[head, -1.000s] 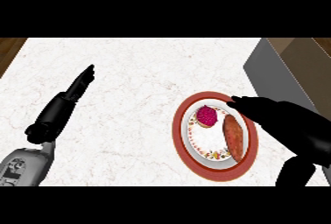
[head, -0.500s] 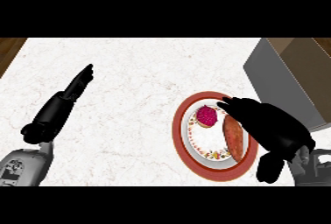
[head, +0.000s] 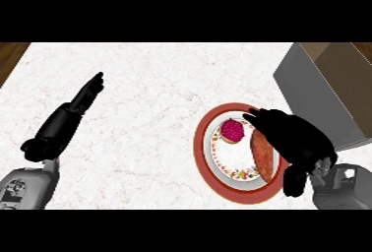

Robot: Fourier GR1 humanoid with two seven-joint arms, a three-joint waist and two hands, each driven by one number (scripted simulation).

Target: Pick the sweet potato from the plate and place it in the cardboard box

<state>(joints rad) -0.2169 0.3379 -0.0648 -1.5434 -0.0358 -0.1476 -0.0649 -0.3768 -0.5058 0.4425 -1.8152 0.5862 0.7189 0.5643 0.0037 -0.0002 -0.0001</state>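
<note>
The orange-brown sweet potato [head: 263, 153] lies lengthwise on the right half of a red-rimmed plate [head: 206, 162] with a white flowered centre. My right hand [head: 294, 140] is over the plate's right side, fingers bent down along the potato's right edge and covering part of it; the thumb hangs near the plate's lower rim. Whether the fingers clasp the potato is hidden. A round dark-pink item [head: 232, 130] sits on the plate's upper left. The cardboard box [head: 327, 83], grey outside and brown inside, stands at the upper right. My left hand [head: 76, 106] rests open at the left, fingers straight.
The white marble counter [head: 145, 78] stretches across the view. Its brown wooden edge [head: 11, 56] shows at the upper left corner. The box's near wall stands close beside the plate's right rim.
My right hand has come down along the potato's right side. Less of the potato shows. The left hand is still.
</note>
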